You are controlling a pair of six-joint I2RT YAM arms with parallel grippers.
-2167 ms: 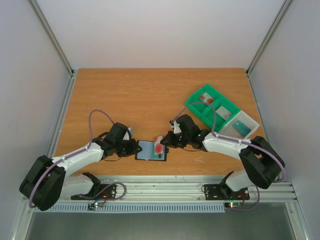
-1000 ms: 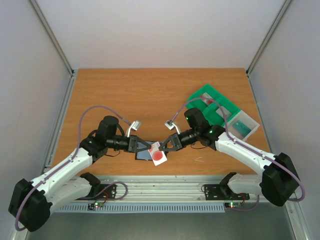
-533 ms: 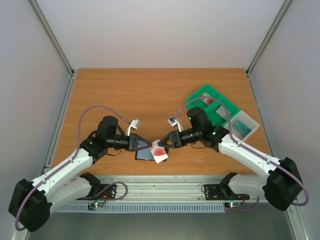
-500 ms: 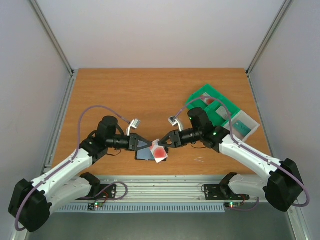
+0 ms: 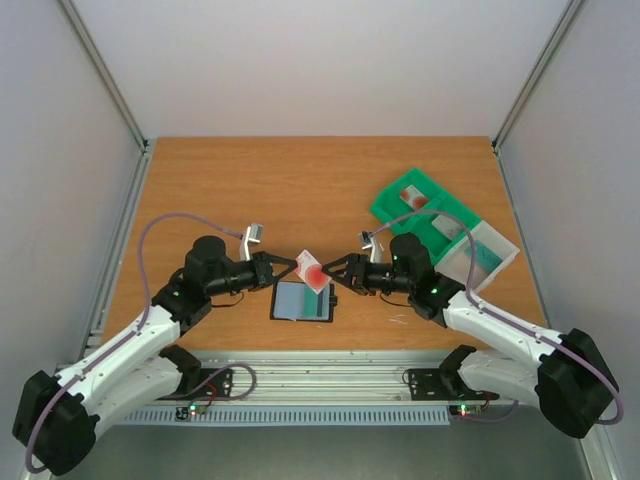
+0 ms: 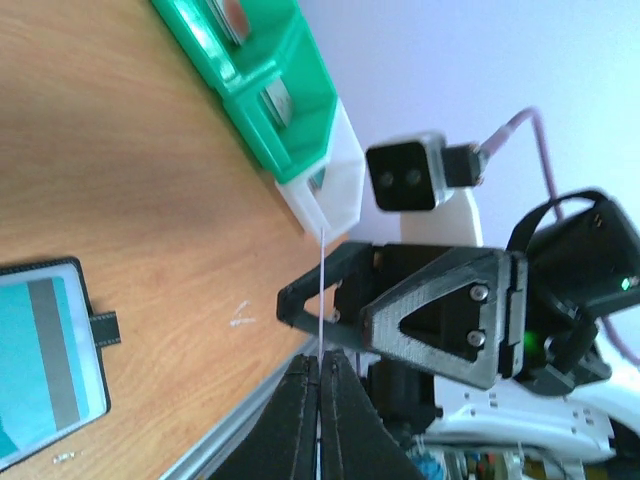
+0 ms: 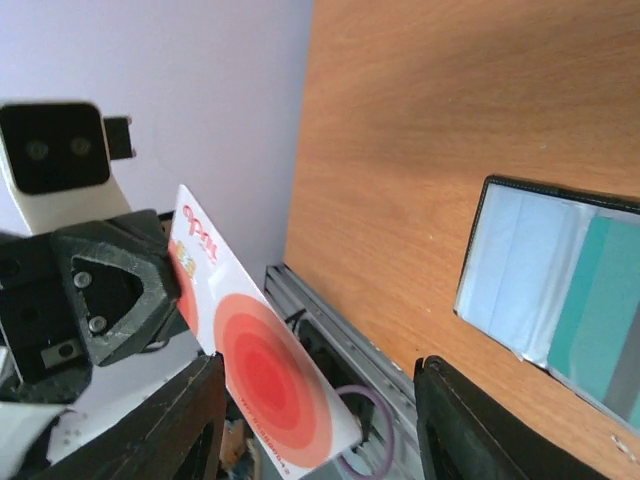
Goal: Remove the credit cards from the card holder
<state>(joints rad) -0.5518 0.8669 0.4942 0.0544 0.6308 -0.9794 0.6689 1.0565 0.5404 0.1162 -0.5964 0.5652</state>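
The pale credit card with a round red mark (image 5: pixel 312 270) is held up in the air, pinched by one end in my left gripper (image 5: pixel 292 266), which is shut on it. In the left wrist view this card (image 6: pixel 321 290) shows edge-on as a thin line above the closed fingers (image 6: pixel 300 400). My right gripper (image 5: pixel 337 271) is open, and the card's free end (image 7: pixel 262 372) lies between its spread fingers (image 7: pixel 185 425). The card holder (image 5: pixel 303 300) lies open and flat on the table below, with a teal-green card (image 7: pixel 600 310) in its lining.
A green compartmented tray (image 5: pixel 425 215) with a white end section stands at the right rear, and it also shows in the left wrist view (image 6: pixel 270 80). The table's front rail (image 5: pixel 330 375) runs just in front of the card holder (image 6: pixel 45 360).
The right gripper has opened and let go of the pale card. The left gripper has lifted the card up and away from the holder, which now lies uncovered on the table.
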